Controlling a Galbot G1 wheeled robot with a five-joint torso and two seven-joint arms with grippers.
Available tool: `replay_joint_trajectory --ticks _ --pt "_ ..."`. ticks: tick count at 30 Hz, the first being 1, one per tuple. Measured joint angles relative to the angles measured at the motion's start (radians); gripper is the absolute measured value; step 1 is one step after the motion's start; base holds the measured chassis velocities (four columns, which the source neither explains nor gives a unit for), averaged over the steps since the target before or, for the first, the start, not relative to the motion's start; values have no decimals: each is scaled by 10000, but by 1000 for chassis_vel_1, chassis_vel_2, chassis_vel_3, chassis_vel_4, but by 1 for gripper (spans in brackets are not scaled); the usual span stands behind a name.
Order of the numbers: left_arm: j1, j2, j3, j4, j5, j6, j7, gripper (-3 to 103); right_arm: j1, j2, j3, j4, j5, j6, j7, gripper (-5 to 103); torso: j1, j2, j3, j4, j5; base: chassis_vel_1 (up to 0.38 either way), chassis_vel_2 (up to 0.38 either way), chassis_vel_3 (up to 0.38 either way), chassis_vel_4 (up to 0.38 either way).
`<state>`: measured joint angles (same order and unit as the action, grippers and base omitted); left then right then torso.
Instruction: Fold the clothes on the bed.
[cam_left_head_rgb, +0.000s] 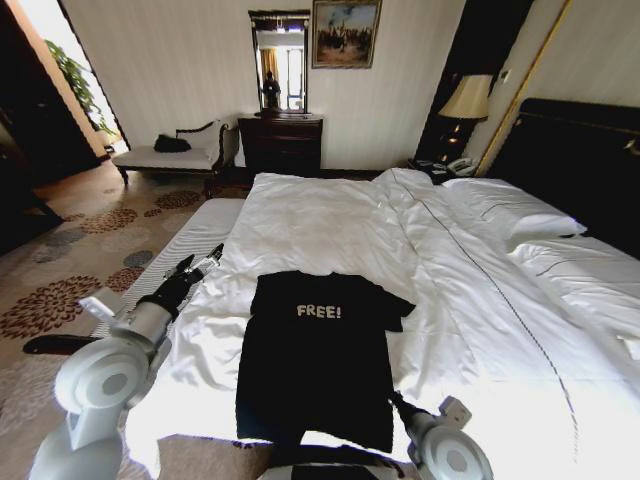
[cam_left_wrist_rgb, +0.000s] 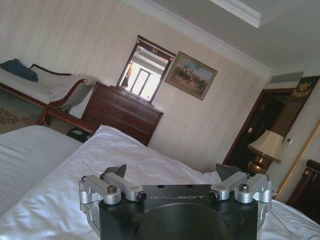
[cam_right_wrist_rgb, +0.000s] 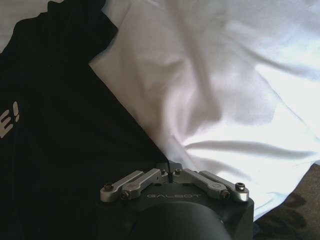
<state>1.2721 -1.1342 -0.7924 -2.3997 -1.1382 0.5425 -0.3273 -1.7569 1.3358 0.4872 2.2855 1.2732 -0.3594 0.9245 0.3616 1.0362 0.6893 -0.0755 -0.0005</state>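
The clothes (cam_left_head_rgb: 318, 355), one black T-shirt lettered "FREE!", lie spread at the lower centre of the head view on the bed (cam_left_head_rgb: 420, 260). Our right end effector (cam_right_wrist_rgb: 171, 173), fingers pressed together, sits at the shirt's lower right hem edge. Our left end effector (cam_left_head_rgb: 200, 265), fingers spread apart, hovers left of the shirt over the white duvet (cam_left_head_rgb: 330, 215).

- A T-shirt (cam_left_head_rgb: 318, 350) lies flat on the near part of the bed (cam_left_head_rgb: 330, 225), atop the duvet (cam_left_head_rgb: 470, 300).
- The left gripper (cam_left_head_rgb: 207, 262) hovers to the shirt's left (apart from it).
- The right gripper (cam_right_wrist_rgb: 171, 171) sits at the shirt's lower right hem.
- Pillows (cam_left_head_rgb: 520, 215) lie far right; a dresser (cam_left_head_rgb: 280, 143) stands beyond the bed.
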Motion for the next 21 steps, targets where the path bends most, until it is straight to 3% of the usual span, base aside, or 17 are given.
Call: replay_joint_trajectory --ticks 4,7,9,12,18,21 --pt "10 0 -17 0 0 -4 0 100 21 19 -12 0 -59 0 47 0 0 0 0 0 0 0 0 0 0" --pt "46 0 -63 -12 1 -14 0 100 98 21 -24 53 -360 4 116 12 0 0 0 -2 1 0 0 0 0" --pt "63 0 -77 -22 0 -17 0 100 112 15 -3 128 -503 22 136 12 0 0 0 -1 0 0 0 0 0" --pt "118 0 -112 -36 3 -23 0 100 185 -10 207 595 -689 52 199 28 0 0 0 -3 -1 0 0 0 0" --pt "113 14 -92 -40 43 -35 -1 100 920 -160 507 717 -105 8 237 44 0 1 -1 -2 -3 0 0 0 0" --pt "124 55 -35 -93 85 -27 -4 100 2383 -473 645 -283 524 -99 -54 61 0 -1 1 1 2 0 0 0 0"
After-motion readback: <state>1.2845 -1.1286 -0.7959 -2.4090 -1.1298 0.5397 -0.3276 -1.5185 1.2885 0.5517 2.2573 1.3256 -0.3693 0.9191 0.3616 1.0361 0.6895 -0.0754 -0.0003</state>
